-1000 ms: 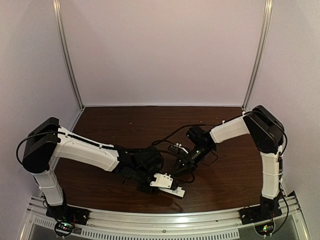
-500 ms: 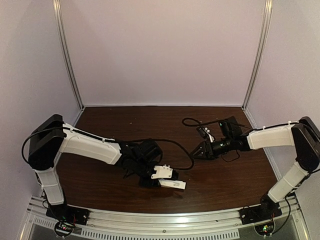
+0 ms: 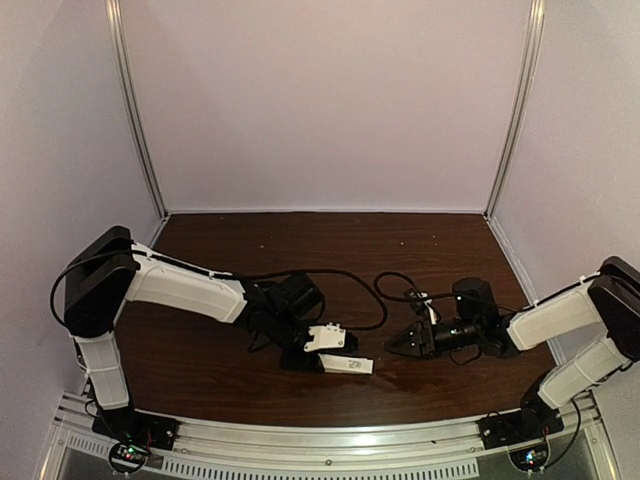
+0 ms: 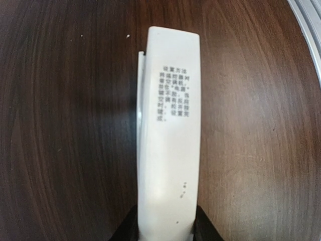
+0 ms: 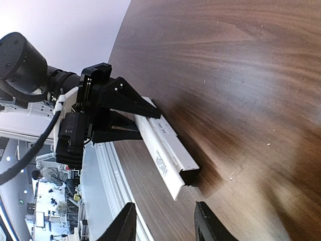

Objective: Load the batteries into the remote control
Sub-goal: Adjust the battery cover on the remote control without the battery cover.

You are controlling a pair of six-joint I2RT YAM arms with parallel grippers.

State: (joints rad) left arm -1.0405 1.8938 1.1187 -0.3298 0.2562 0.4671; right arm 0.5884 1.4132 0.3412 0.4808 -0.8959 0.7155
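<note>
My left pincer (image 4: 165, 232) clamps one end of the remote control (image 4: 168, 125). It juts out low over the desk (image 4: 60, 125) near the front edge, its printed face turned toward my wrist camera. I cannot tell whether its free end touches the wood. My right pincer (image 5: 163, 221) hovers low near that free end and points at it, jaws narrowly apart with nothing between them.
</note>
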